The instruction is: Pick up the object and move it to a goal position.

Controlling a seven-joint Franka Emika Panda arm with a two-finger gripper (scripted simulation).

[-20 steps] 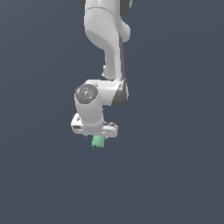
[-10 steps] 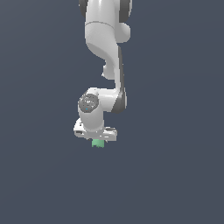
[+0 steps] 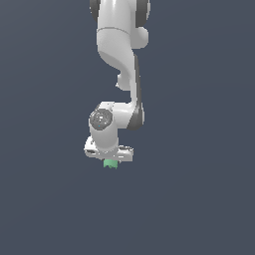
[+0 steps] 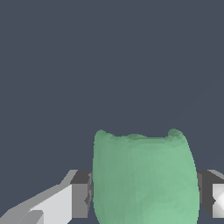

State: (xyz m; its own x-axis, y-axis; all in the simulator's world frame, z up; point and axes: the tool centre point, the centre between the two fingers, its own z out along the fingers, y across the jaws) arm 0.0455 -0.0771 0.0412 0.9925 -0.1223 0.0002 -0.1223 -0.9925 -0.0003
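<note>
So pick looks done: end effector (image 3: pixel 110 163) is pinching the mint-green object (image 4: pixel 144 177) between its fingers (image 4: pixel 81 194), object protruding just below it; move to goal remains, no goal marker visible.

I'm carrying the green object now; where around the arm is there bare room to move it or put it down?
Bare everywhere: the exterior view shows only plain dark background on both sides of and below the gripper. No surface or goal marker is visible, so I cannot tell where it could rest. The only crowded spot is at the jaws, shut on the object, which fills only the lower middle of the wrist view.
</note>
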